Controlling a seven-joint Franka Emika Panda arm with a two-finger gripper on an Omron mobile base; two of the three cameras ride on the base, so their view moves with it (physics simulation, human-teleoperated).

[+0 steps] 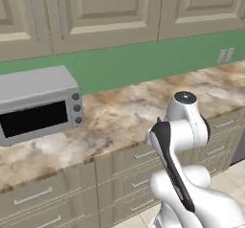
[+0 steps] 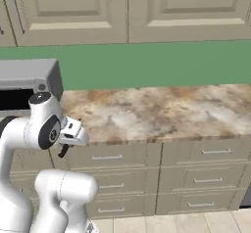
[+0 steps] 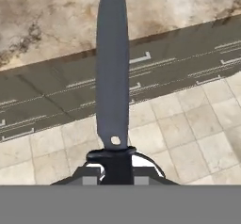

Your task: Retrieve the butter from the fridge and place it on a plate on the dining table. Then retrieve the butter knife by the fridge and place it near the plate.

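Observation:
In the hand view the butter knife (image 3: 113, 77) has a long grey blade with a small hole near its dark handle, and it points away from the hand. My gripper (image 3: 115, 169) is shut on the handle. The knife hangs over the beige floor tiles in front of the drawer fronts. In the right base view the gripper (image 2: 72, 133) sits at the counter's front edge, level with the top drawers, with a dark end of the knife (image 2: 62, 151) below it. The butter, fridge, plate and dining table are out of view.
A marbled counter (image 1: 124, 112) runs over beige drawers (image 2: 196, 168), below a green wall and cream cabinets. A grey toaster oven (image 1: 38, 105) stands on the counter's left. Tiled floor (image 3: 188, 124) lies below the hand.

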